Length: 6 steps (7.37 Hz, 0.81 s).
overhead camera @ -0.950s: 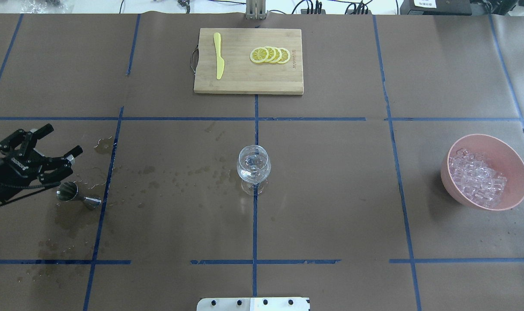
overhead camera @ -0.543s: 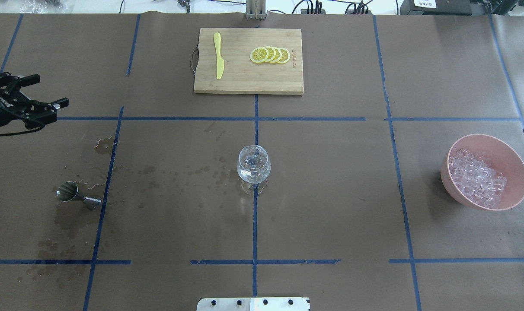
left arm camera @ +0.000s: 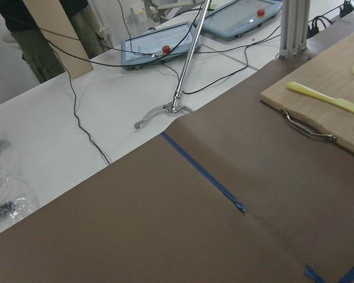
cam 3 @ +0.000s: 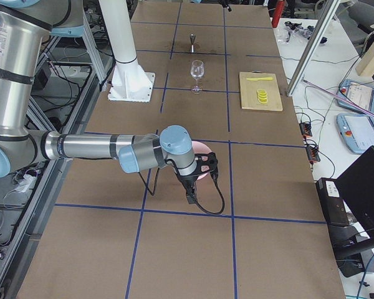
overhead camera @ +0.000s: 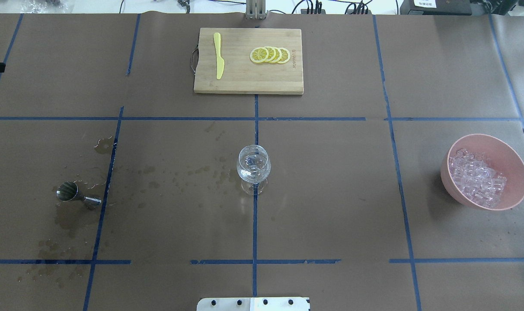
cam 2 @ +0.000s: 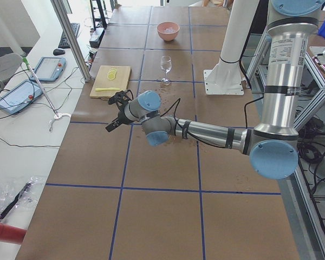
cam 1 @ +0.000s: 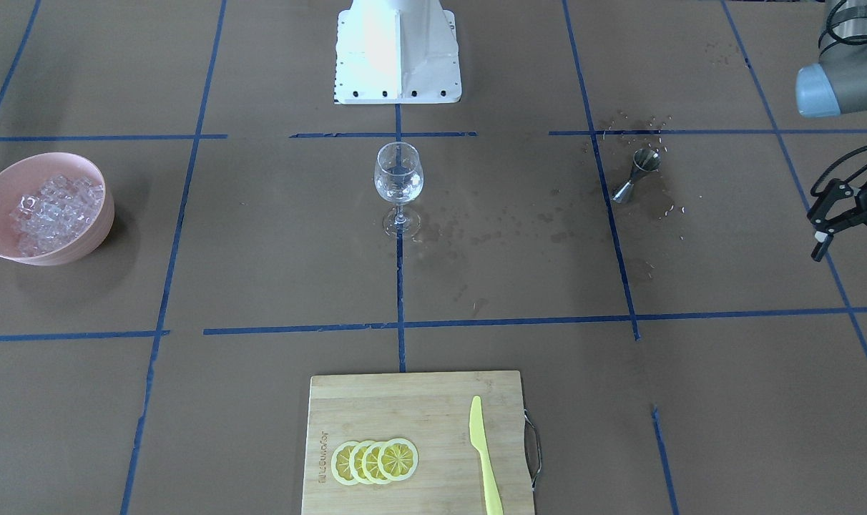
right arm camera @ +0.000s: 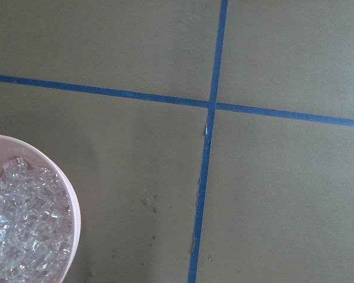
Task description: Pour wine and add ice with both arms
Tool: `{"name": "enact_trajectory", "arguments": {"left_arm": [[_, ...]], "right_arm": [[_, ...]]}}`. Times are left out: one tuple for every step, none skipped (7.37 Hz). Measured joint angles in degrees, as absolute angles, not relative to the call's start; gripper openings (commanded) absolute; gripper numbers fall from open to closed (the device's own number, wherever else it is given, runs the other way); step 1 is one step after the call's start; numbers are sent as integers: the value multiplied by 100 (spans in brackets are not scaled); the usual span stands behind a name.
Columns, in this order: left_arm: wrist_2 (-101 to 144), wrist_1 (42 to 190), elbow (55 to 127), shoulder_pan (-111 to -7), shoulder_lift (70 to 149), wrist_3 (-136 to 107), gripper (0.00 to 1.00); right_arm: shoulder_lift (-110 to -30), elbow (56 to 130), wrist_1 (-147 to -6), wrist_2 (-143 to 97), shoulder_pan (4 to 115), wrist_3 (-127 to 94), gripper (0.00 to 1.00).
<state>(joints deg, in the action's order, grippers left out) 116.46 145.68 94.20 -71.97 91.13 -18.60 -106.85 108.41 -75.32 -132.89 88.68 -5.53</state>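
Observation:
The wine glass (overhead camera: 254, 168) stands at the table's middle with a little clear wine in it; it also shows in the front view (cam 1: 398, 175). The pink bowl (overhead camera: 487, 136) holds a heap of ice (overhead camera: 476, 179) at the right; in the front view the bowl (cam 1: 76, 247) and ice (cam 1: 51, 211) are at the left. My left gripper (cam 1: 845, 225) hangs open and empty, apart from the steel jigger (cam 1: 637, 172). My right gripper (cam 3: 193, 190) shows only in the exterior right view, over the bowl; it is open. The right wrist view shows the ice (right arm camera: 17, 230).
A wooden cutting board (overhead camera: 244, 80) with lemon slices (overhead camera: 270, 55) and a yellow knife (overhead camera: 218, 56) lies at the far middle. The jigger (overhead camera: 71, 192) stands among wet spots left of the glass. The white base block (cam 1: 398, 50) is at the near edge.
My open left gripper has moved away from the jigger, toward the far left, and has almost left the overhead view. The jigger, glass and bowl have not moved.

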Motion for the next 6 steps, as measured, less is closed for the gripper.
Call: {"name": "enact_trajectory", "arguments": {"left_arm": [[12058, 14046, 9405, -7510, 8980, -1851, 100], [12528, 13317, 9402, -7951, 8925, -1843, 100], [12839, 12753, 9413, -8371, 8839, -1723, 100], [12953, 12478, 9401, -8607, 8641, -1380, 100], [12965, 12185, 9338, -8684, 8463, -1037, 100], [12954, 11623, 9285, -8698, 8384, -851, 100]], "right_arm": [[-10693, 10832, -7532, -13289, 8868, -546, 100], [-10702, 10825, -7532, -13289, 8868, -541, 100], [-10709, 10824, -7532, -13291, 8868, -538, 100], [-10715, 10827, -7532, -13295, 8868, -537, 100], [-10719, 10832, -7532, -13297, 8868, -538, 100], [-10721, 10838, -7532, -13300, 8868, -544, 100]]}}
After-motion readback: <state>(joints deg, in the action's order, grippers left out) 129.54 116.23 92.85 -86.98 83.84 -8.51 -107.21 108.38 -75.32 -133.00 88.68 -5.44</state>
